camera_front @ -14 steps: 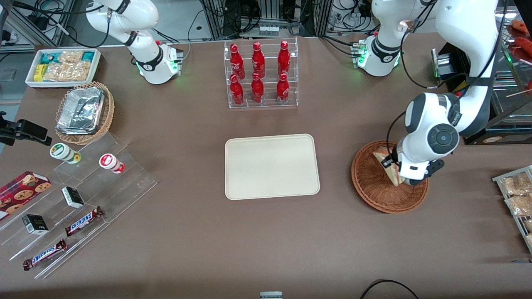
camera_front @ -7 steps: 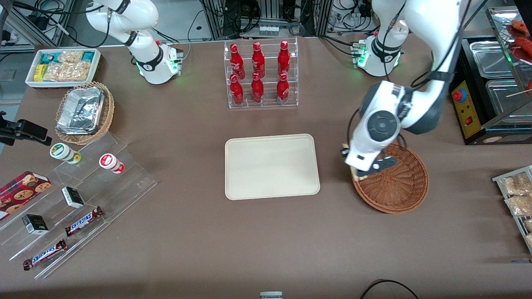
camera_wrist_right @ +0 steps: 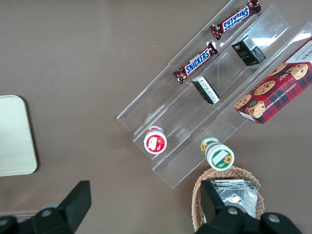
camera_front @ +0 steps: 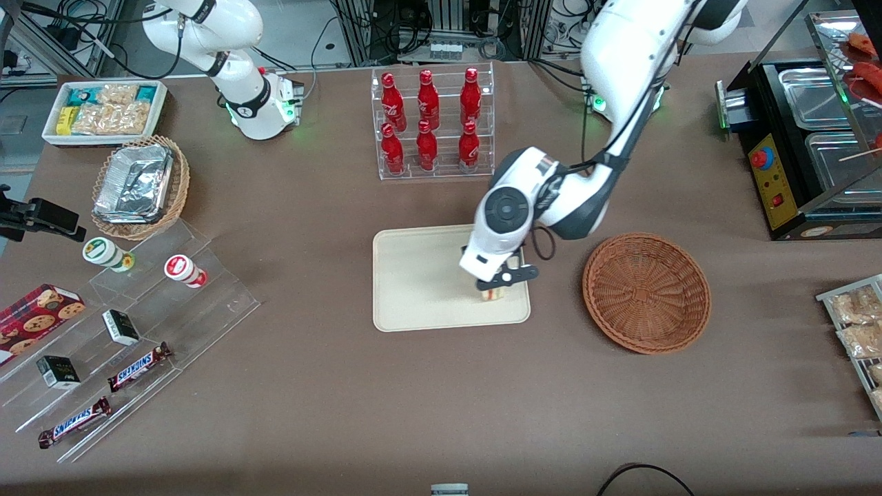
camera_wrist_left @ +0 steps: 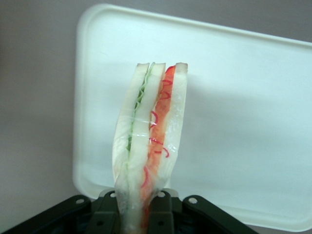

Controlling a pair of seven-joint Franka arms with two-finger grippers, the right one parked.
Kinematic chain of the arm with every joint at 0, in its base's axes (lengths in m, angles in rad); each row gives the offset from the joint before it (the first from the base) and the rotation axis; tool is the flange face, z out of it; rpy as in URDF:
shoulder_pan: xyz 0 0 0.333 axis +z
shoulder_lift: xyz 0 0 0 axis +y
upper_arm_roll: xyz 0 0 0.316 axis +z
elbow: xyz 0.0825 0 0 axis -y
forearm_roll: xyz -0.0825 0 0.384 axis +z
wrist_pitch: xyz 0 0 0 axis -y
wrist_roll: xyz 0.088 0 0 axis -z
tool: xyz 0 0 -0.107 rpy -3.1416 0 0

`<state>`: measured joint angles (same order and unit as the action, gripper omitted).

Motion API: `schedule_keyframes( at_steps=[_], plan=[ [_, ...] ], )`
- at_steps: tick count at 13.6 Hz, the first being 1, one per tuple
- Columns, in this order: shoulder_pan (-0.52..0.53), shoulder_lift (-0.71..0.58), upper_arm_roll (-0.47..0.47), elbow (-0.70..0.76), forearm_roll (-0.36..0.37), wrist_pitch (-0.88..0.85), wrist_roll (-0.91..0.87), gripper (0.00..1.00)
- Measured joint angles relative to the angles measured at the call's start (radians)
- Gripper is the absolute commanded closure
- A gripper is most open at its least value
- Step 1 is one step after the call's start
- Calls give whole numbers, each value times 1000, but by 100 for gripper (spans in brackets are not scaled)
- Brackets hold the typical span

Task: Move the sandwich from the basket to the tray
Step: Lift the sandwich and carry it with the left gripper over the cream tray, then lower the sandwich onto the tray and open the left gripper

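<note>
On the brown surface, the cream tray lies at centre. Over its corner at about 4 o'clock, the one nearest the basket, hangs the gripper, its jaws clamped on the sandwich. The wrist view shows the sandwich standing on edge, pinched at its base, with green and red filling between pale bread and the tray beneath it. At 3 o'clock from the tray sits the reddish-brown wicker basket, holding nothing.
</note>
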<state>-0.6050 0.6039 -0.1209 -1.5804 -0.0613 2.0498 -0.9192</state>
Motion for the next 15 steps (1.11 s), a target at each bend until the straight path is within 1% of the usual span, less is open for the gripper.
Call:
schedule_keyframes(
  at_steps=[3,5,10,13,15],
  plan=[
    [-77,104,0,116,0,15,-84,100],
    [-99,138,1,150,4,19,-99,100],
    [-105,159,9,172,29,19,-118,100],
    [-105,162,12,179,59,19,-123,100],
    [-105,168,16,181,61,19,-130,100]
  ],
)
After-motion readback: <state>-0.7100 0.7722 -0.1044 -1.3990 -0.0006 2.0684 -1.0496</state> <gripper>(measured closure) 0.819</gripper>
